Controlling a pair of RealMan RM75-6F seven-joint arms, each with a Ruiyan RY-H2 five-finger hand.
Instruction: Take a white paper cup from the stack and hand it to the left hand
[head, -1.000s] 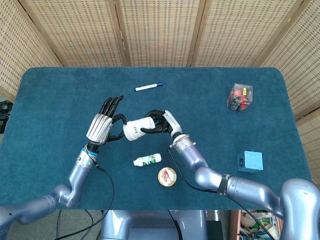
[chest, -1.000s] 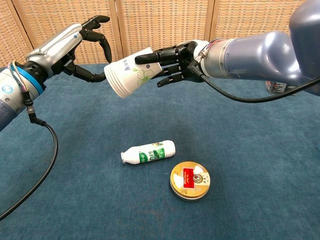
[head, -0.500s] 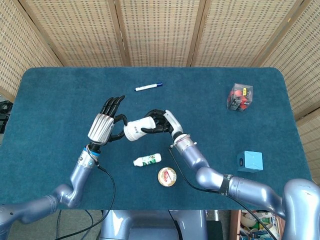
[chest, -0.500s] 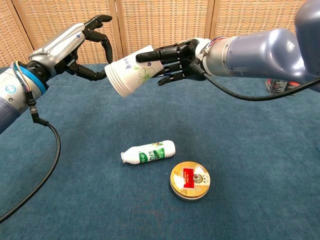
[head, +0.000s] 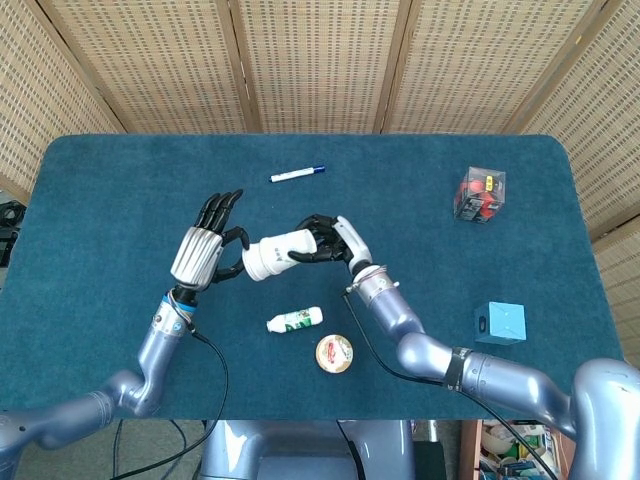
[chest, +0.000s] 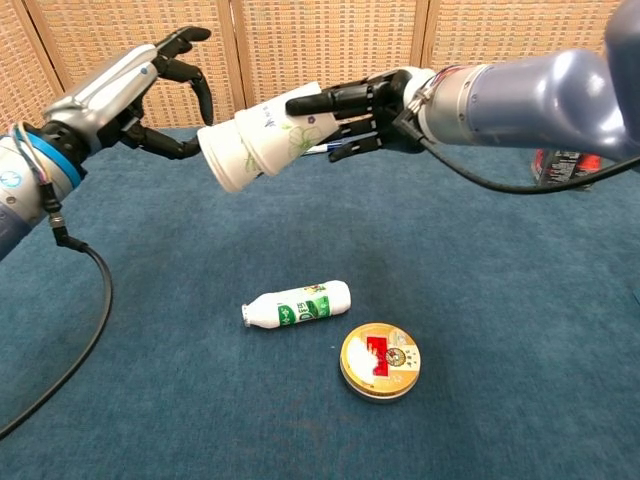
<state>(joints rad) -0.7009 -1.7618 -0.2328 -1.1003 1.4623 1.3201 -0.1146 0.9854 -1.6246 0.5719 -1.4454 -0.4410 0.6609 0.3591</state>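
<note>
So, biggest thing first: the blue table (head: 120, 190) fills most of both views, with the two arms meeting just left of centre. The right hand (head: 325, 238) has its fingers wrapped around the closed end of the white paper cups (chest: 262, 145), holding them sideways in the air, rims pointing toward the left of the frame. The left hand (head: 205, 245) is about half open, fingers curled and gripping nothing, cupped right by the rims. I can't tell if a fingertip already touches.

My take on doing this step well: it looks like more than one cup is nested there, so the left hand probably wants to close on the outermost rim only and pull it off along the stack's axis, while the right hand keeps a firm hold on the rest. Squeeze gently, since paper walls will likely crumple. Don't let go on the right until the left has a real hold.

The cups themselves are white with a green leaf print on the side and rolled rims.

Smaller stuff below them in the chest view: a small white bottle (chest: 297, 304) lying down and a round tin (chest: 380, 359).
</note>
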